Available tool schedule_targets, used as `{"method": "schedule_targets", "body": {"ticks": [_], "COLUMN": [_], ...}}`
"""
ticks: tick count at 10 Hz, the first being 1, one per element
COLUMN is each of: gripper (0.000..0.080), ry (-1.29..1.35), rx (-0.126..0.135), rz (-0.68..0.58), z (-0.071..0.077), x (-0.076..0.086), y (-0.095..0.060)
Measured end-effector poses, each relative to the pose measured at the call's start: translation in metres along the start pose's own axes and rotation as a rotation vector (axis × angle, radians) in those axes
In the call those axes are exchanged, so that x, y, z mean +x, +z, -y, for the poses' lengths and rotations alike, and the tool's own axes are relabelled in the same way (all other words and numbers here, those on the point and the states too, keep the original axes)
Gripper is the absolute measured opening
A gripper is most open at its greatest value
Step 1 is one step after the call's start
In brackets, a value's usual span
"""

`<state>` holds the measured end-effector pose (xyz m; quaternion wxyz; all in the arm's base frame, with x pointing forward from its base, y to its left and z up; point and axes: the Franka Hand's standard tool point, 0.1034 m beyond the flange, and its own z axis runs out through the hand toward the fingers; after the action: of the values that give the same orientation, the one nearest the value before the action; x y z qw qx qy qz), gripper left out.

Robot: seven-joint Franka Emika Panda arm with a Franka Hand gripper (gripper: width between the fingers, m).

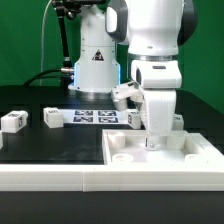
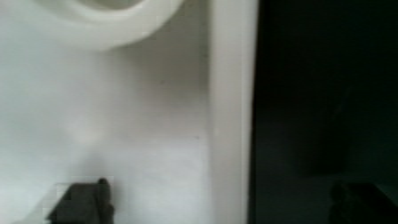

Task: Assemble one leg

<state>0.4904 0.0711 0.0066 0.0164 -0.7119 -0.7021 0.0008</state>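
Note:
Two small white legs with tags (image 1: 12,121) (image 1: 51,117) stand on the black table at the exterior view's left. Another leg (image 1: 132,118) stands just beside the arm. My gripper (image 1: 155,140) hangs low over the back edge of the large flat white panel (image 1: 190,155). In the wrist view my gripper (image 2: 217,200) is open, with its dark fingertips (image 2: 80,200) wide apart and the panel's raised white edge between them. Under it lie the panel's white surface (image 2: 125,120), one round corner socket (image 2: 111,18) and the panel's edge against the dark table.
The marker board (image 1: 95,115) lies flat behind the legs, in front of the robot's base (image 1: 95,65). A small white part (image 1: 178,121) stands behind the panel at the exterior view's right. A long white bar (image 1: 50,178) runs along the front.

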Motion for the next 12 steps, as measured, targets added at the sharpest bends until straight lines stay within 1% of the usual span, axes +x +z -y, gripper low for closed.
{"method": "schedule_targets", "body": {"ticks": [1,5,6,7,8,9,10,11,12], "gripper": [0.0642,0.0648,0.0648,0.0648,0.0648,0.0648,0.0648,0.0648,0.0648], "ry": [0.000,0.009,0.026,0.044,0.066,0.108,0.162,0.164,0.236], "rx": [0.000,-0.001,-0.005,-0.016,-0.026,-0.028,-0.031,-0.028,-0.028], "rz": [0.000,0.001,0.004,0.006,0.009,0.012,0.012,0.012,0.010], "z": [0.000,0.000,0.000,0.001,0.005,0.010,0.011,0.011,0.011], "x": [0.000,0.000,0.004,0.008,0.011,0.012,0.016,0.014,0.015], "y": [0.000,-0.001,-0.009,-0.021,-0.031,-0.037,-0.039,-0.037,-0.037]}}
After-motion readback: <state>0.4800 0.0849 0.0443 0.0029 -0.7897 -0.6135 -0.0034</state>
